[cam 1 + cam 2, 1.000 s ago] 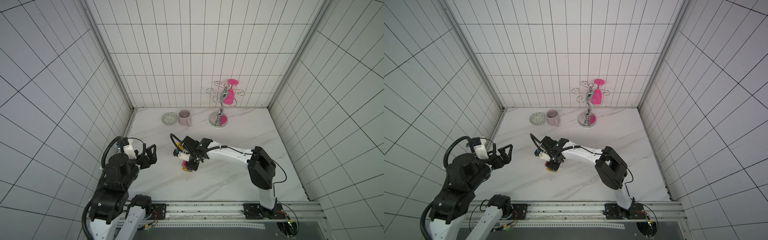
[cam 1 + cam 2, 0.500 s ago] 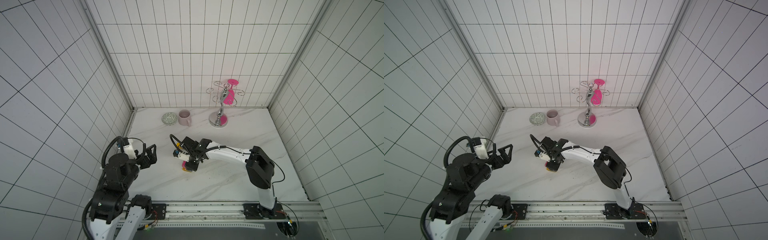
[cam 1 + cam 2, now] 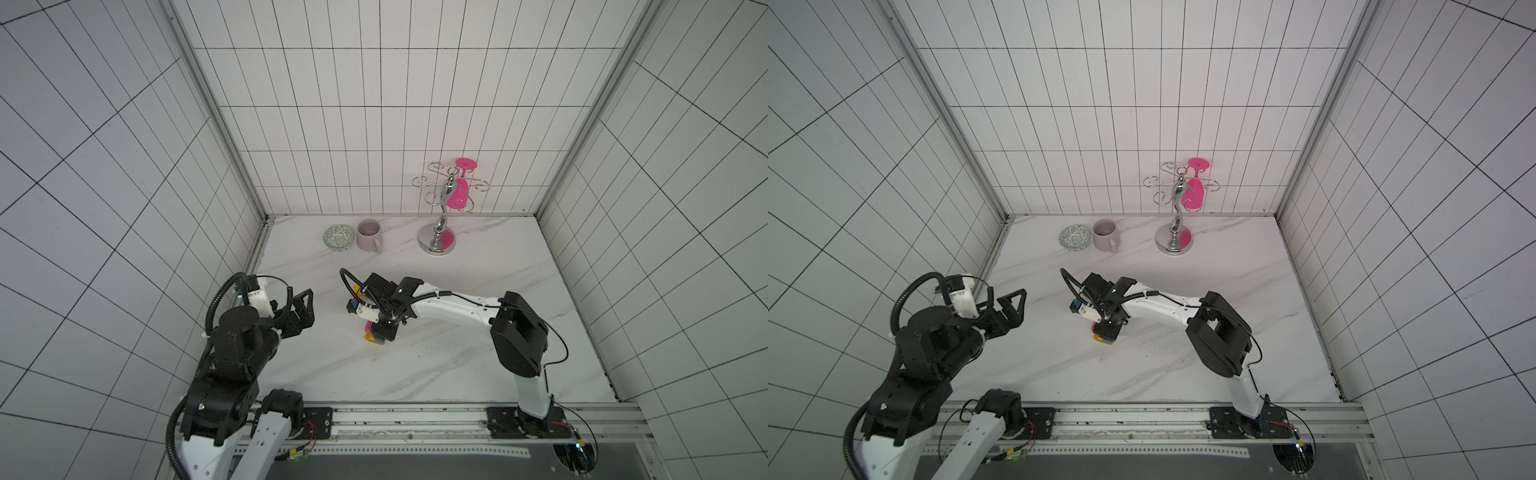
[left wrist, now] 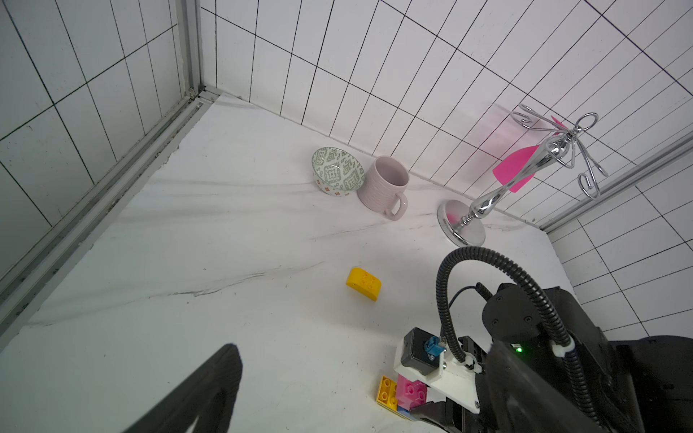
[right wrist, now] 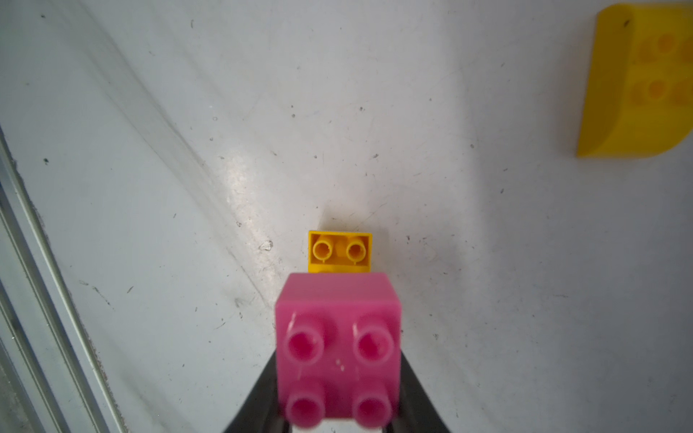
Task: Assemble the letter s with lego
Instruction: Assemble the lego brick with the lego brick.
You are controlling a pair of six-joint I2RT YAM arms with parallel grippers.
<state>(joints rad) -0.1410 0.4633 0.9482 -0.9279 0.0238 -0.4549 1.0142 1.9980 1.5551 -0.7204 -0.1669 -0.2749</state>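
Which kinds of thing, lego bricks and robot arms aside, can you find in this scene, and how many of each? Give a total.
Bowl: 1
Mug: 1
Glass rack: 1
Pink glass: 1
Total: 4

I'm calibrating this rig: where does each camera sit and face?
Top views: high in front, looking down on the table and both arms.
Left wrist: faces the mug; both fingers of the left gripper show.
Right wrist: looks down at the pink brick in the right gripper.
Both wrist views share the loose yellow brick.
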